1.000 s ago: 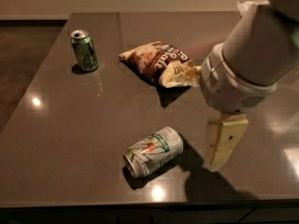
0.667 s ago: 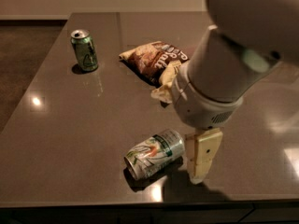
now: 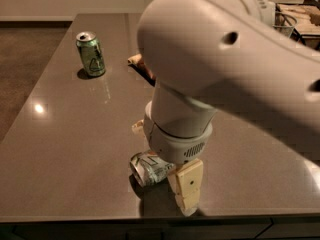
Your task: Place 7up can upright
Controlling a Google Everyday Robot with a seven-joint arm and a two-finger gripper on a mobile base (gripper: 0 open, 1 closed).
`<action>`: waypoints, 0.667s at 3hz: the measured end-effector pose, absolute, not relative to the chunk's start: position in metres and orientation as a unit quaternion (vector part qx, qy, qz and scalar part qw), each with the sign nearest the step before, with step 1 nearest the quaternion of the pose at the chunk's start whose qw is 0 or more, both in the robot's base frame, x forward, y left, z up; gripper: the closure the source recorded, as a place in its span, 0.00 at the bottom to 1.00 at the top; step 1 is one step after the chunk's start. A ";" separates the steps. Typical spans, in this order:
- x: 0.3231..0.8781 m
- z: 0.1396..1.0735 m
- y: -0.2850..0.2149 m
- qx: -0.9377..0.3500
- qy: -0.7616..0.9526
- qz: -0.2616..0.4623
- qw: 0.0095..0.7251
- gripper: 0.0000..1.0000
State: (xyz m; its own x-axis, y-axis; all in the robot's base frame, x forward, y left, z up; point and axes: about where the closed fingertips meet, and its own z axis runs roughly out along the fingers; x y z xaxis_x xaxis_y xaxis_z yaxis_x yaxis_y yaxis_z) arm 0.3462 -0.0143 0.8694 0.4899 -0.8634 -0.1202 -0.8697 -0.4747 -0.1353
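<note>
The 7up can (image 3: 146, 168), silvery-white with green lettering, lies on its side near the front edge of the dark table (image 3: 65, 149), its top facing left. My gripper (image 3: 161, 158) hangs straight down over it and is open. One tan finger (image 3: 186, 186) stands at the can's near right side. The tip of the other finger (image 3: 137, 127) shows just behind the can. The can sits between them, partly hidden by my wrist.
A darker green can (image 3: 91, 54) stands upright at the back left. A corner of a chip bag (image 3: 135, 60) shows behind my arm. A wire basket (image 3: 286, 23) is at the far right. The table's front edge runs just below the can.
My arm has swung left and down. The gripper, which was to the right of the can, now straddles it. The can has moved slightly.
</note>
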 end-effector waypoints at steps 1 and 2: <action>0.343 0.853 -0.006 -0.867 0.494 0.013 0.068 0.07; 0.350 0.846 -0.005 -0.865 0.499 0.010 0.053 0.25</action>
